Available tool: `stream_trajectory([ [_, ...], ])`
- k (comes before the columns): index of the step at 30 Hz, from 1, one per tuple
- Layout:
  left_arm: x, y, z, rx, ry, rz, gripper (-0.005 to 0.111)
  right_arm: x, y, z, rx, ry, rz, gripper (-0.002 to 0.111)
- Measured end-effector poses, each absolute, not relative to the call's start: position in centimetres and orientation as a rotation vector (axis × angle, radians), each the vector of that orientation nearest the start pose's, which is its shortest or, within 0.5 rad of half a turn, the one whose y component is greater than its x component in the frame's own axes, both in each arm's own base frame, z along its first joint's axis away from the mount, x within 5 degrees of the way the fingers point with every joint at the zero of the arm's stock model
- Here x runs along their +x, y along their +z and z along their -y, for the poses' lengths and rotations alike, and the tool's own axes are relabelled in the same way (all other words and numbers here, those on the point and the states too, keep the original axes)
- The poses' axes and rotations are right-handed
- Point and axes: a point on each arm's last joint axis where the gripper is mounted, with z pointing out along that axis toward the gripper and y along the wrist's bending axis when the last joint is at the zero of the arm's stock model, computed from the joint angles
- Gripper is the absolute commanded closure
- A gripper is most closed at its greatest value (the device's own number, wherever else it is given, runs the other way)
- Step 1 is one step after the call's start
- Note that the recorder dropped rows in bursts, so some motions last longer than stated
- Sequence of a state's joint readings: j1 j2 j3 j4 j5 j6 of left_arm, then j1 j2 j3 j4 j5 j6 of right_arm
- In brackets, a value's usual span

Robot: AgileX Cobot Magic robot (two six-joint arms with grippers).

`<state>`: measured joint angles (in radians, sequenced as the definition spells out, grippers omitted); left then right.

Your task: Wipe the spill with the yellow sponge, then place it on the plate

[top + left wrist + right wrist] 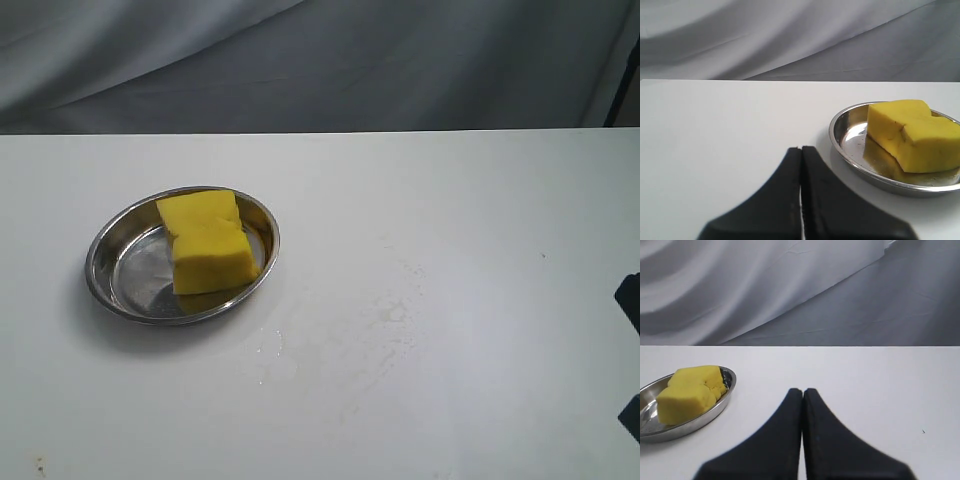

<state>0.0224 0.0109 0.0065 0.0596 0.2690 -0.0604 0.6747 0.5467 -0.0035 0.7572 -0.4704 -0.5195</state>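
The yellow sponge point(208, 243) lies inside the steel plate point(110, 262) on the left of the white table, within the plate's rim. Both wrist views also catch the sponge point(912, 134) point(689, 392) in the plate point(850, 150) point(670, 429). No amber puddle shows; only faint pale smears point(385, 320) and a few droplets point(270, 345) mark the tabletop right of the plate. My left gripper point(801, 149) is shut and empty, short of the plate. My right gripper point(802, 390) is shut and empty too, well to the side of the plate.
A grey cloth backdrop point(320, 60) hangs behind the table's far edge. Dark parts of the right arm point(630, 300) show at the right border of the exterior view. A tiny dark speck point(544, 255) lies on the right of the table.
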Motion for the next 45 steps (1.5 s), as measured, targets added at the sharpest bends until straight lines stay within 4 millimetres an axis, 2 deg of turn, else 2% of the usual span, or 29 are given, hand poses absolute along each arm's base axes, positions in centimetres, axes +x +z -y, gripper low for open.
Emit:
stream_trajectory([
  [14, 5.6, 18.6, -0.3, -0.034, 0.028, -1.769, 0.107, 9.5, 20.5, -3.8, -0.186, 0.350, -1.654, 0.108],
  [18, 5.6, 18.6, -0.3, -0.034, 0.028, -1.769, 0.107, 9.3, 20.9, -2.6, -0.104, 0.285, -1.622, 0.108],
  [23, 5.6, 18.6, -0.3, -0.034, 0.028, -1.769, 0.107, 8.1, 21.2, -0.6, 0.027, 0.180, -1.582, 0.108],
  [32, 5.6, 18.6, -0.3, -0.034, 0.028, -1.769, 0.107, 6.1, 21.5, 0.7, 0.120, -0.023, -1.487, 0.108],
  [41, 5.6, 18.6, -0.3, -0.034, 0.028, -1.769, 0.107, 6.0, 21.4, 0.6, 0.076, -0.061, -1.494, 0.108],
  [45, 5.6, 18.6, -0.3, -0.034, 0.028, -1.769, 0.107, 6.0, 21.0, 0.3, -0.069, -0.153, -1.542, 0.108],
])
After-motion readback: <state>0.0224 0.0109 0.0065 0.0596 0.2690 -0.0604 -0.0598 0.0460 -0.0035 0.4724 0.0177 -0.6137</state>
